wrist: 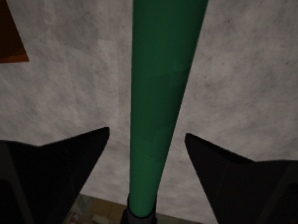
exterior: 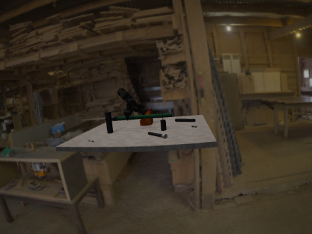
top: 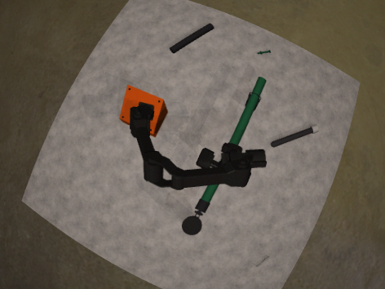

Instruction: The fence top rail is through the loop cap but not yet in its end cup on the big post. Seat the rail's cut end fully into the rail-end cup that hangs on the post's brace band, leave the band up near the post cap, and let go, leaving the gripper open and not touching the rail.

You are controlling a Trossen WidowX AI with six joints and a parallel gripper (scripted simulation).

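The green top rail (top: 245, 120) (exterior: 155, 116) (wrist: 155, 100) runs through the loop cap on the short post (exterior: 163, 125). Its other end is inside the dark rail-end cup (top: 202, 205) (wrist: 140, 219) beside the big black post (top: 192, 225) (exterior: 109, 123). In the wrist view the cup's rim surrounds the rail; how deep the end sits inside is hidden. The cup is up near the post's top. My gripper (wrist: 147, 134) is open, with one finger on each side of the rail and a visible gap on both sides. The fingertips are hidden under the arm in the top view.
The orange block (top: 143, 95) (exterior: 146, 121) (wrist: 10, 40) is by the arm's base. A black tube (top: 192, 38) (exterior: 185, 120), a grey rod (top: 292, 137) (exterior: 156, 134), a green bolt (top: 264, 52) (exterior: 194, 126) and a small thin piece (top: 262, 261) lie on the table.
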